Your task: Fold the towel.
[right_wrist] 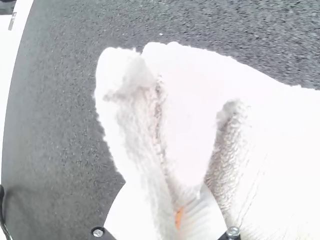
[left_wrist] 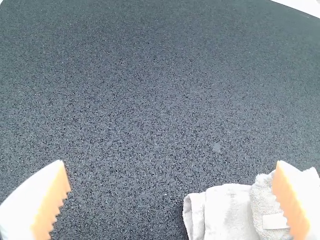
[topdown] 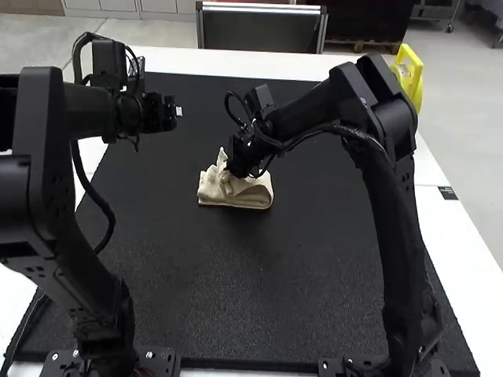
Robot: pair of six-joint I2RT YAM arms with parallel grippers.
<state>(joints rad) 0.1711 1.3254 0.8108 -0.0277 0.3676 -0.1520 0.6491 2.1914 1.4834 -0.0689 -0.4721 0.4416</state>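
Note:
The beige towel (topdown: 255,194) lies as a compact folded bundle near the middle of the dark mat, with a part of it pinched up in a peak. At that raised part is my right gripper (topdown: 233,166). In the right wrist view, my right gripper (right_wrist: 172,212) is shut on a bunched fold of the towel (right_wrist: 190,100). My left gripper (topdown: 178,111) hangs above the mat, beyond the towel and to the left of it. Seen from its own wrist, the left gripper (left_wrist: 172,200) has its fingers wide apart, and the towel (left_wrist: 227,212) shows partly behind one finger.
A dark mat (topdown: 259,275) covers most of the white table (topdown: 452,251). Near the table's far right corner is a yellow object (topdown: 409,72). The right arm reaches across the mat, and its forearm crosses above the area right of the towel.

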